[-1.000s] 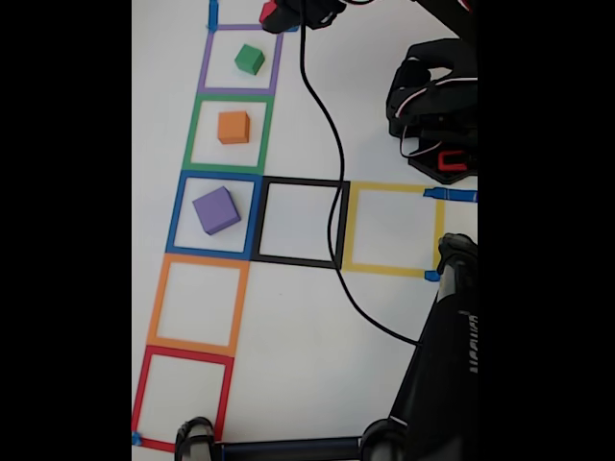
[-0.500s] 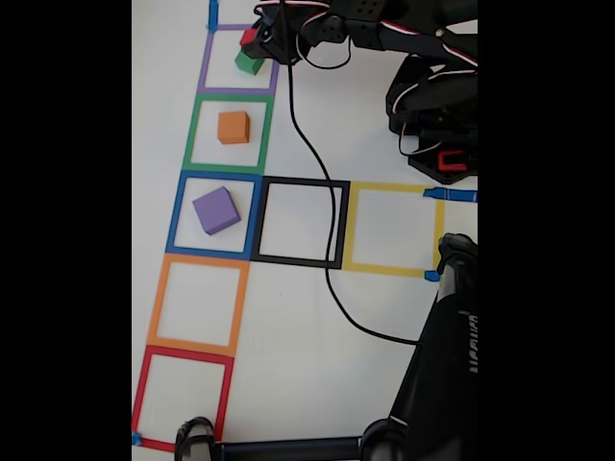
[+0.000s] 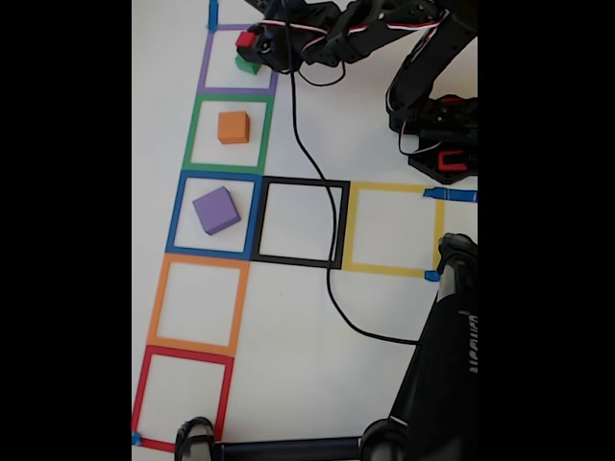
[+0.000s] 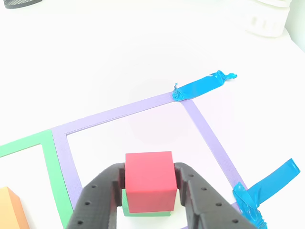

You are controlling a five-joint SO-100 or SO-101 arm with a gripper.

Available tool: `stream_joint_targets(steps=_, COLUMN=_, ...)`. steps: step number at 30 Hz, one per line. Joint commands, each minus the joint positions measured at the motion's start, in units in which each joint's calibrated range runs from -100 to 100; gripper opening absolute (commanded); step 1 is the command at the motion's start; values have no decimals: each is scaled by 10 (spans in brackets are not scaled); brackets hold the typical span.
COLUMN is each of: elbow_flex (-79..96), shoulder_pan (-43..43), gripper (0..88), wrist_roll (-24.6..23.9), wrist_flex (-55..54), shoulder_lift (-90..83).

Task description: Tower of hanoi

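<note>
In the fixed view my gripper (image 3: 252, 46) reaches into the purple-outlined square (image 3: 204, 67) at the top left. It is shut on the red cube (image 3: 247, 40), which is held above the green cube (image 3: 247, 67). The other view shows the red cube (image 4: 148, 179) pinched between both black fingers (image 4: 100, 195), with the green cube (image 4: 145, 212) peeking out beneath it. The orange cube (image 3: 233, 127) sits in the green-outlined square. The purple cube (image 3: 215, 210) sits in the blue-outlined square.
Black (image 3: 300, 223), yellow (image 3: 392, 229), orange (image 3: 195, 304) and red (image 3: 182, 396) tape squares hold nothing. A black cable (image 3: 332, 279) trails across the table. The arm's base (image 3: 437, 134) is at the right, and a black stand (image 3: 442, 365) at the bottom right.
The arm swung down and left from the top edge, carrying the red cube over the green cube in the purple square. The other cubes have not moved.
</note>
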Motion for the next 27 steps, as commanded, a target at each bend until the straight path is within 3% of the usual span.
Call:
stream_joint_targets(steps=1, elbow_flex=-14, shoulder_pan=9, gripper=11, wrist_roll=4, wrist_flex=-50, shoulder_lift=28)
stream_joint_targets(steps=9, elbow_flex=-40, shoulder_pan=9, gripper=11, wrist_roll=4, wrist_flex=-124, shoulder_lift=111)
stream_joint_targets(steps=27, elbow_flex=-61, shoulder_pan=-2, gripper=12, wrist_roll=4, wrist_flex=-149, shoulder_lift=160)
